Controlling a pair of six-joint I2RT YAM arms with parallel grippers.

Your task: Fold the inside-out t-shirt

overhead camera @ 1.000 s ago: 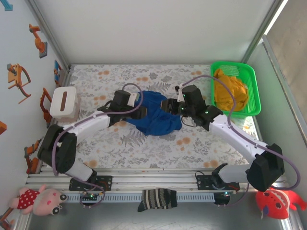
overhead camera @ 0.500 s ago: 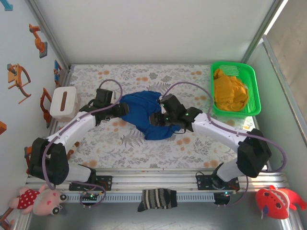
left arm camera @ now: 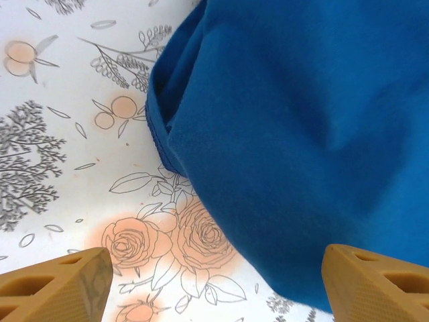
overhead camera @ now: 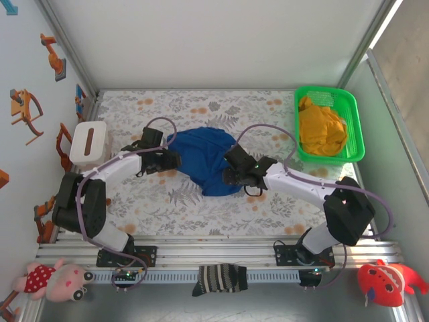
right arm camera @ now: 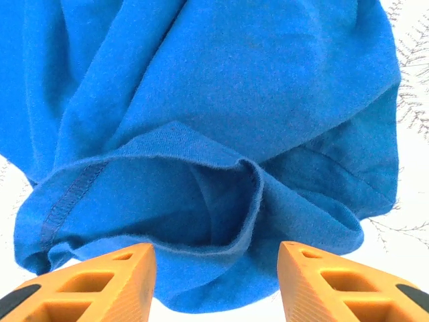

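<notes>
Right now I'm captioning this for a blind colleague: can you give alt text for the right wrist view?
A crumpled royal-blue cloth t-shirt lies on a white patterned tabletop, a stitched hem curling open toward the camera. The right gripper's two orange fingers stand apart at the bottom edge, nothing pinched between them.

The t-shirt (overhead camera: 204,157) lies between a box (overhead camera: 89,144), left, and a basket (overhead camera: 357,124), right; a sock (overhead camera: 220,277) hangs on the near rail (overhead camera: 268,275).

Left hand (left arm camera: 214,288), right hand (right arm camera: 214,282): both spread.
</notes>
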